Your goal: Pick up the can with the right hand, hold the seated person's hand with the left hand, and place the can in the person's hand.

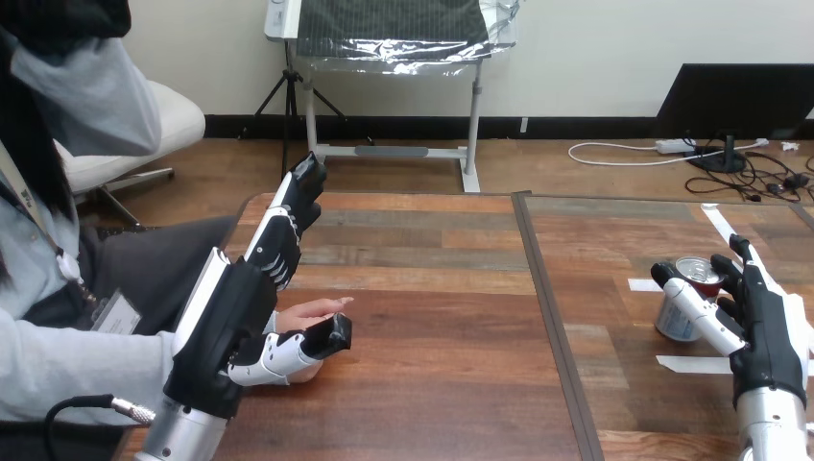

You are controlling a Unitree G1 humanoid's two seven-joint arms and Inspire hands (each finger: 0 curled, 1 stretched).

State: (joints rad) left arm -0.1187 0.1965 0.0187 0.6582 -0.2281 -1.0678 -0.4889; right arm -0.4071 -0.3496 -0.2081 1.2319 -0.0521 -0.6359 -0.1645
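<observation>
Head view: my right hand (763,322) clasps the upright can (683,309) by the right edge of the table (432,317). The person's hand (312,311) lies well left, beside my open left hand (240,307).

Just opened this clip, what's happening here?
The robot's right hand is wrapped round a silver drink can with a reddish top, thumb across its front. The can stands on the wooden table at the view's right. The left hand is open, fingers forward and slightly up, beside the seated person's upturned hand, which rests on the table at the left. Nothing is handed over yet.
</observation>
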